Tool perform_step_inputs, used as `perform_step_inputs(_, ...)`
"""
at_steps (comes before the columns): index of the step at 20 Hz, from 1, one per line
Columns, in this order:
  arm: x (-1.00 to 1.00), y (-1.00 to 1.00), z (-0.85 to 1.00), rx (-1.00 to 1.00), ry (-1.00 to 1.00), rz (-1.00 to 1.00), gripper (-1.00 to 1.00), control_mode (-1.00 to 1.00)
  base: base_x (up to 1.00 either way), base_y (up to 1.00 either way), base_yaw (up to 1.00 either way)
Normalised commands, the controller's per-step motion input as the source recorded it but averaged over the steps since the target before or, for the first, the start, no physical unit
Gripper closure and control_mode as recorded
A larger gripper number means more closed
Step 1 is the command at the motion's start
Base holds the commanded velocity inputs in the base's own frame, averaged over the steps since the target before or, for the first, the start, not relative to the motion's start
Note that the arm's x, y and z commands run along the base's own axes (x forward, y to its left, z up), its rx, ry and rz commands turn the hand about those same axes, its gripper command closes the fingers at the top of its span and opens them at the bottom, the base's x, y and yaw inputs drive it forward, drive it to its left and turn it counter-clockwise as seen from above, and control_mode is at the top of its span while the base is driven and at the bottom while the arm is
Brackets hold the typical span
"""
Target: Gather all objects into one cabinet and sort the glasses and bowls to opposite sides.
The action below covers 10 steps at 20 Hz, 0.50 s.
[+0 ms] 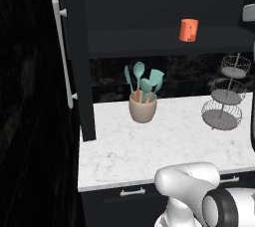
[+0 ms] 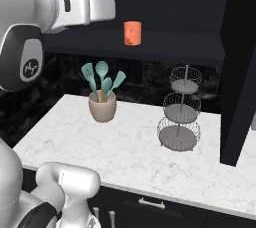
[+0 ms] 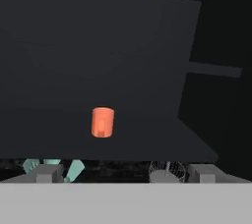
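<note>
A salmon-orange cup (image 1: 189,30) stands upright on the dark shelf (image 1: 149,42) of the open cabinet (image 1: 79,71), alone there as far as can be seen. In the hand view it sits ahead of the claw (image 3: 125,174), slightly left of centre, well apart from the fingertips (image 3: 47,174). The claw is spread fully wide and holds nothing. The cabinet door (image 1: 30,96) is swung open, its bar handle (image 1: 62,52) showing.

Below, on the marble desk (image 1: 149,146), a beige crock (image 1: 143,109) of teal utensils stands left of a tiered wire basket (image 1: 223,96); neither belongs to the task.

The step in hand looks like an approach to this cup, either to grasp it or to shift it toward one side of the shelf. Next, the claw should advance level, centre on the cup, and close round its sides.
</note>
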Motion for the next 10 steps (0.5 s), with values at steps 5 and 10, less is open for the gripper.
perform_step_inputs(5,0.02,0.03,0.0,-0.02,0.0,0.0,-1.0,-1.0,0.0,0.0,0.0)
perform_step_inputs(10,0.2,-0.02,-0.44,-0.04,0.01,0.0,-1.0,-1.0,0.0,0.0,0.0)
